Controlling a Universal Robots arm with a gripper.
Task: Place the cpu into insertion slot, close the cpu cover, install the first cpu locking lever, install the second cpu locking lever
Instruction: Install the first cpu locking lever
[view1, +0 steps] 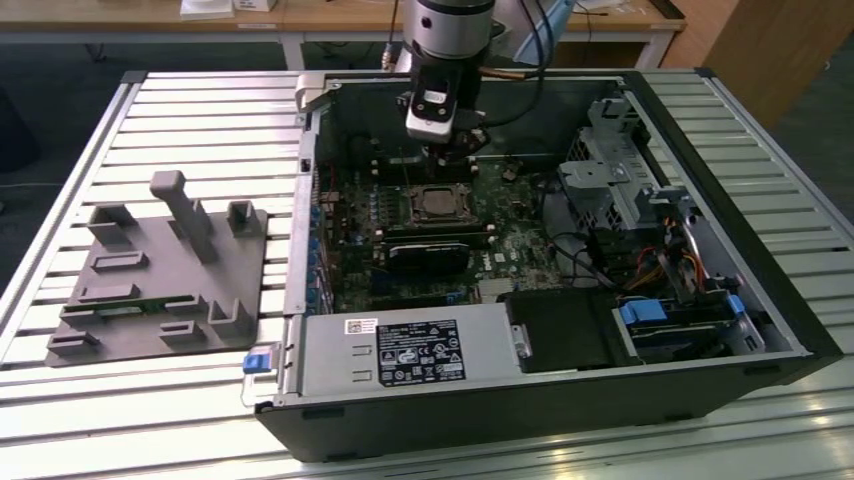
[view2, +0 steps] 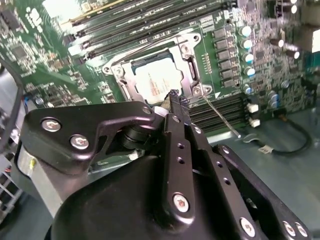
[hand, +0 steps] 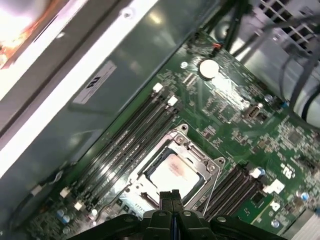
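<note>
The cpu (view2: 156, 80) (hand: 172, 170) lies flat in the insertion slot (view1: 434, 205) on the green board. The silver cpu cover (view2: 192, 75) (hand: 202, 161) lies down around it, and the chip's pale top shows through its window. One thin metal locking lever (view2: 222, 119) (hand: 214, 182) sticks out along one side of the socket. My gripper (view2: 173, 96) (hand: 170, 196) (view1: 451, 152) hovers just off the socket's edge, near that lever's base. Its two black fingers are pressed together with nothing between them.
The socket lies between rows of black memory slots (hand: 132, 135) inside an open computer case (view1: 747, 330). A black card (view1: 430, 250) lies just in front of the socket. Drive cages and cables (view1: 641, 200) fill the exterior view's right. A grey fixture plate (view1: 160, 270) sits on the table.
</note>
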